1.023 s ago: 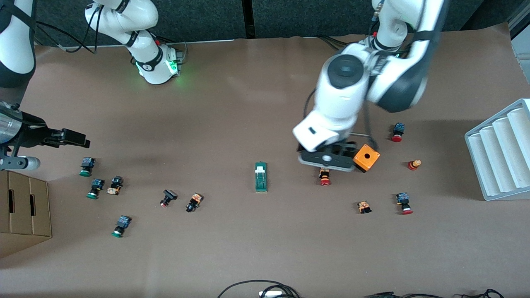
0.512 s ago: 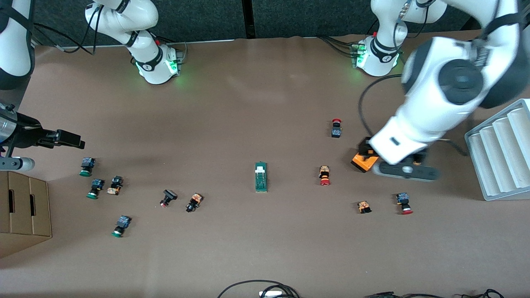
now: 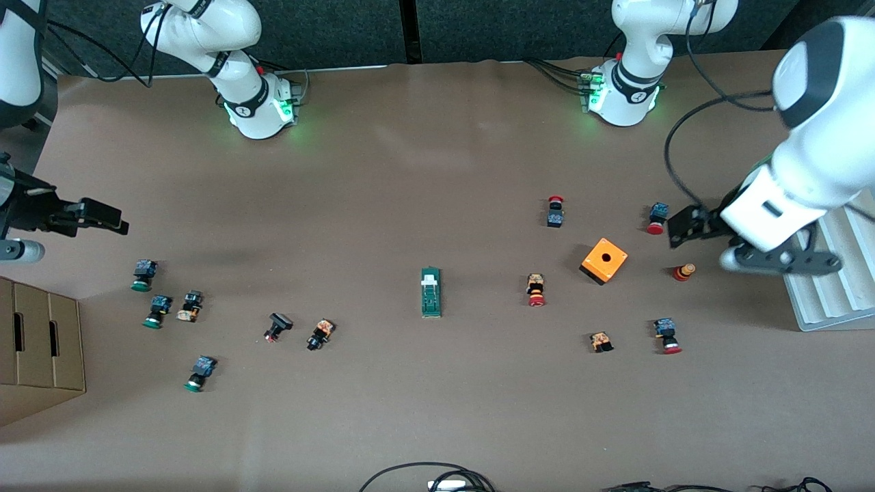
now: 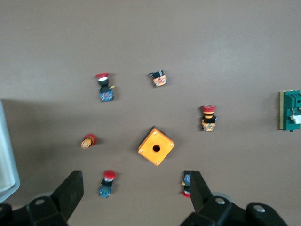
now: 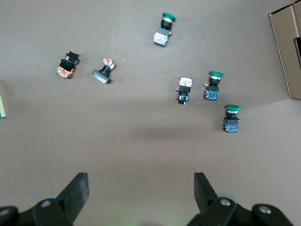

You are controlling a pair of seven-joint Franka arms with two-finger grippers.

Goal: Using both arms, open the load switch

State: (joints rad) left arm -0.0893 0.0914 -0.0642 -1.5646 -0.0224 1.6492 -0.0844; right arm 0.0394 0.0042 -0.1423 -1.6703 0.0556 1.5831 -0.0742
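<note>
Dark green load switch (image 3: 431, 292) with white end; orange cube box (image 3: 604, 261).

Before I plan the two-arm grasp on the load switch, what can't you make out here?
- Load switch: front view, too small to show its latch; left wrist view, cut off by the edge.
- Right gripper: front view, its arm runs off the edge.
- Left gripper: front view, fingertips partly covered by its own wrist.

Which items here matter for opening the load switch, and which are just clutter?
Job:
- load switch, mid-table
- left pincer, open, over the red push buttons
- right pincer, open, over bare table

Lying about:
- orange box
- green push buttons
- cardboard box
- white rack
</note>
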